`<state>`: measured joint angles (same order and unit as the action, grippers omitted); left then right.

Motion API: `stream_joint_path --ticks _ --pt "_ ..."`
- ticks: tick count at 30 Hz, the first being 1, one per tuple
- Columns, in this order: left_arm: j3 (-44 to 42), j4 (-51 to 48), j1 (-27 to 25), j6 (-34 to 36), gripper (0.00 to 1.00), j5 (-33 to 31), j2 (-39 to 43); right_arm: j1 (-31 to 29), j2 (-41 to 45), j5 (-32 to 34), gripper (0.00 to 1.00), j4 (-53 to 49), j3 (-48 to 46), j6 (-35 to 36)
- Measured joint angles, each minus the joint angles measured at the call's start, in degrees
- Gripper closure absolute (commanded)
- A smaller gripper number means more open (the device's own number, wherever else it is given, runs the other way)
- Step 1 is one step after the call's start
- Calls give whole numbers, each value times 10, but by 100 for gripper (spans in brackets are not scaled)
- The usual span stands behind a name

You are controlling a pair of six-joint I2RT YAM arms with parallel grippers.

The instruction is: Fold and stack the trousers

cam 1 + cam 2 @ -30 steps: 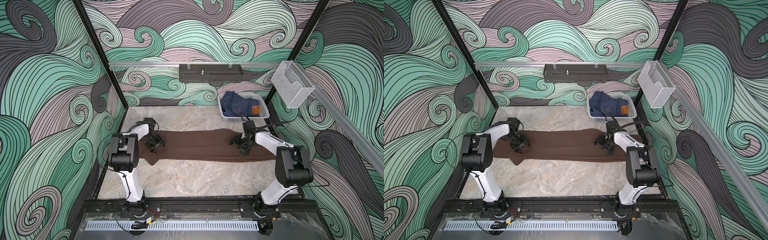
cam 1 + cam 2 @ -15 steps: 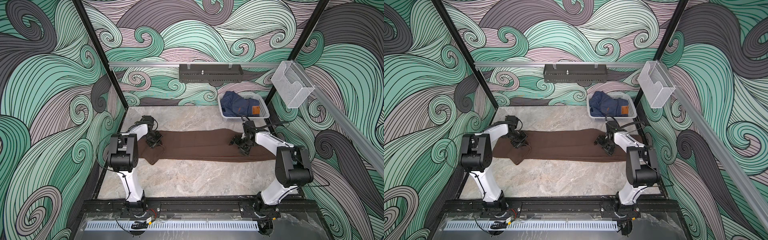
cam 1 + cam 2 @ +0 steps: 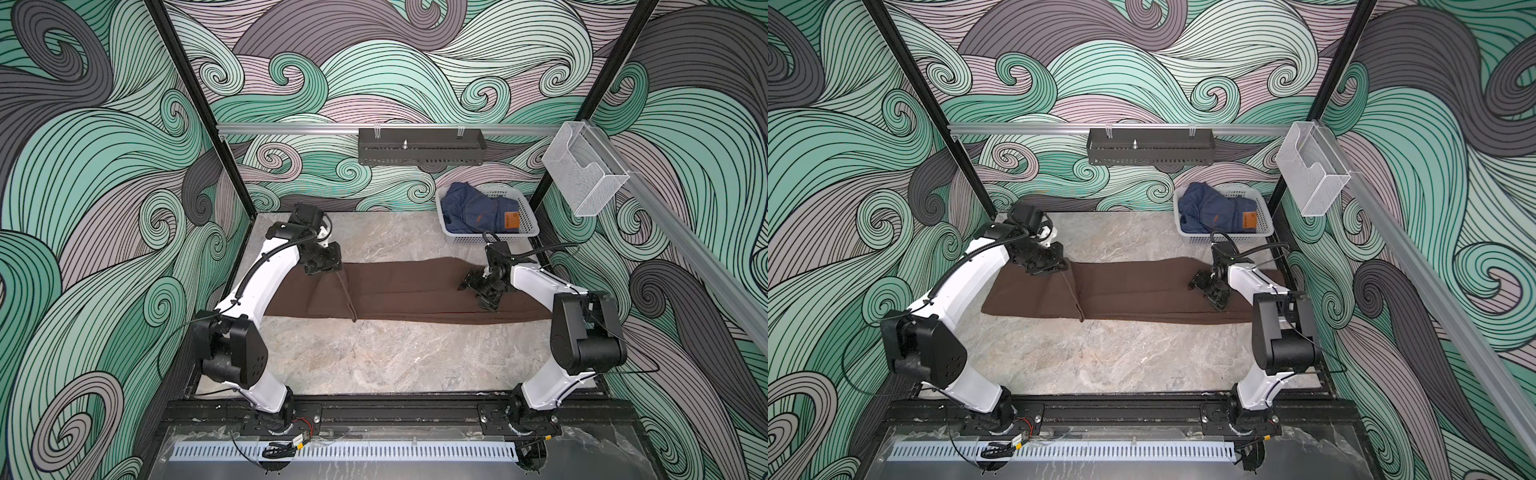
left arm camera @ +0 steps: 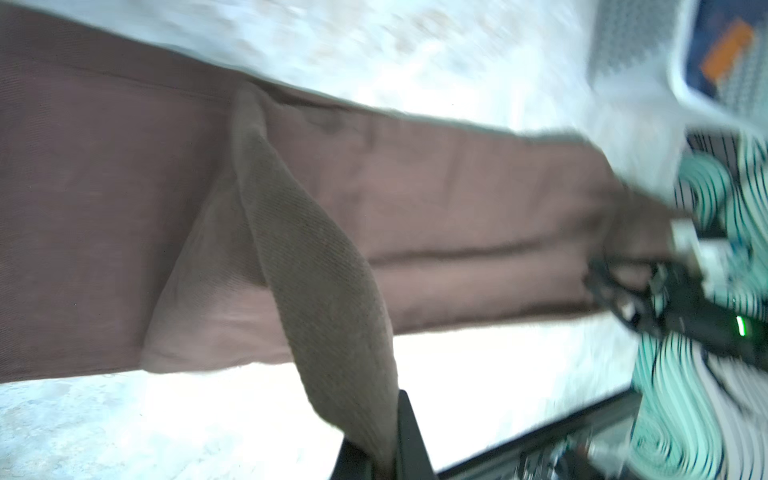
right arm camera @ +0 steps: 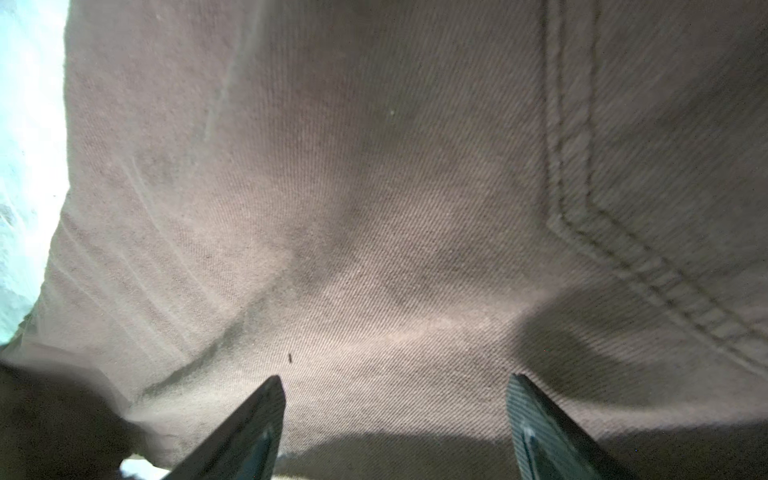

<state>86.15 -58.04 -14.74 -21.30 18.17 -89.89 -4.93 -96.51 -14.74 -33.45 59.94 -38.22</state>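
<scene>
Pinching a fold of the trousers (image 3: 415,291) with my left gripper (image 3: 335,271), jaws shut tight on the cloth, I hold that fold up off the marble table (image 3: 374,365), left of centre in both top views. From the pinch, a raised ridge of brown fabric runs down to the near hem of the garment. In the left wrist view the same ridge climbs as a taut tent into my closed jaws, though that picture is smeared.

My right gripper (image 3: 478,291) sits right of centre over the other end of the trousers, its jaws spread wide and holding nothing. In the right wrist view both tips stand apart low over the twill, throwing shadows on it; whether they touch the cloth I cannot tell. A double-stitched seam curves beside them.

The trousers lie as a long brown band across the middle of the table, from my left arm to the right edge, flat apart from the lifted fold. A white basket (image 3: 490,239) stands in the upper right of the table with blue jeans (image 3: 469,210) bundled inside. A strip of bare marble separates it from the trousers.
</scene>
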Motion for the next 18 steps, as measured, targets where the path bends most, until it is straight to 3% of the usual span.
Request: stream_joint_path --ticks 5,13,18 --pt "4 -11 -99 17 100 15 2 0 7 -6 16 2 -5 -6" --pt "86 -19 -263 16 100 41 -120 0 35 -7 16 -3 -10 -10" --pt "86 -33 -277 16 100 33 -117 0 52 -7 16 -7 -14 -11"
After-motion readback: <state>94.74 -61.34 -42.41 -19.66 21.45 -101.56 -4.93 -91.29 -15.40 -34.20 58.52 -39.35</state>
